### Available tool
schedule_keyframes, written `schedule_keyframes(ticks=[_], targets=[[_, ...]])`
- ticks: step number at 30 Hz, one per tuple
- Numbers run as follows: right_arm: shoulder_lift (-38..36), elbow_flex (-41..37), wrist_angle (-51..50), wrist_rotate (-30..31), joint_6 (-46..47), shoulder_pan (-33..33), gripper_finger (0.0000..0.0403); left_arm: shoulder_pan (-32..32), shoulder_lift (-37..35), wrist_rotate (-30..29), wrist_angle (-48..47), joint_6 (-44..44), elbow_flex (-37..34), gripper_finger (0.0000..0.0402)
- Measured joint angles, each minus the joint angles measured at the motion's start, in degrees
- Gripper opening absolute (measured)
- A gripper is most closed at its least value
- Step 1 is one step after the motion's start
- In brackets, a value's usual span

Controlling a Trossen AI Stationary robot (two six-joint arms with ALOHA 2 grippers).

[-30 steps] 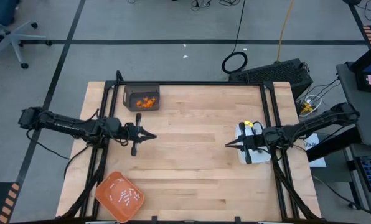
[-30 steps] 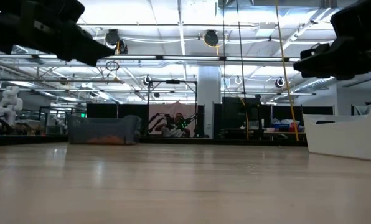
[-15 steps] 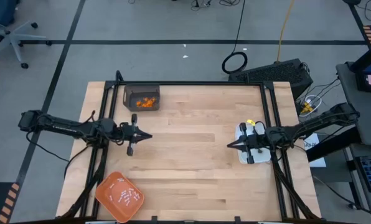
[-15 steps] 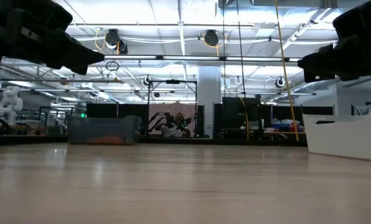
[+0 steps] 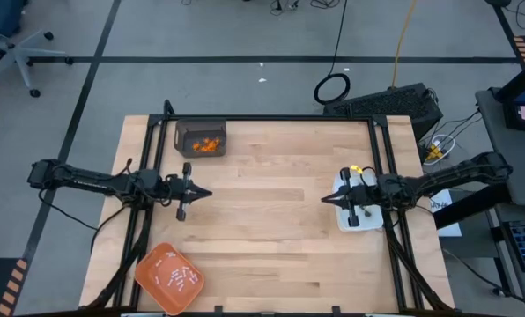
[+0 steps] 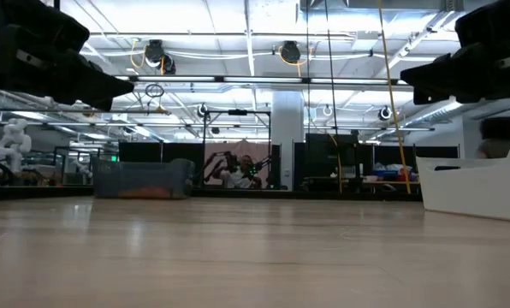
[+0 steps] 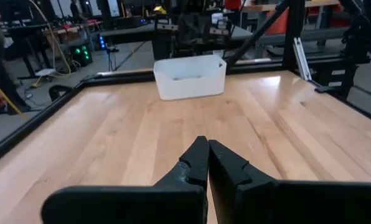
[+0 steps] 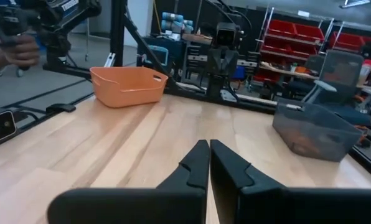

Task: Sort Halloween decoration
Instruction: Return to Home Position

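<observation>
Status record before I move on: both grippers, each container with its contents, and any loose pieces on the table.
left gripper: shut, empty, over the table's left part
right gripper: shut, empty, just inward of the white dish
orange bin: table's lower left corner in the high view, holds white sticks
grey bin: upper left corner, holds orange bits
white dish: right side, contents not visible
loose pieces: none visible on the table

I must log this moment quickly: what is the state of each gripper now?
Left gripper: closed, holding nothing.
Right gripper: closed, holding nothing.
</observation>
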Motion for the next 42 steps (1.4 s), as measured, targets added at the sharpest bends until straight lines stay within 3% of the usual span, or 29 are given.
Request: schedule_keyframes(ticks=[18, 35, 42], targets=[[-16.6, 0.0, -17.3, 1.8, 0.8, -0.4, 0.0, 0.0, -7.4, 0.2, -9.1, -1.6, 0.0, 0.0011], [-33.8, -0.1, -31.3, 2.0, 0.0, -0.3, 0.0, 0.0, -20.4, -0.4, -21.5, -2.8, 0.0, 0.0011], [-37.1, -0.1, -34.1, 7.3, -1.1, -0.3, 0.0, 0.0, -24.7, -0.7, -22.6, -2.2, 0.2, 0.0011]])
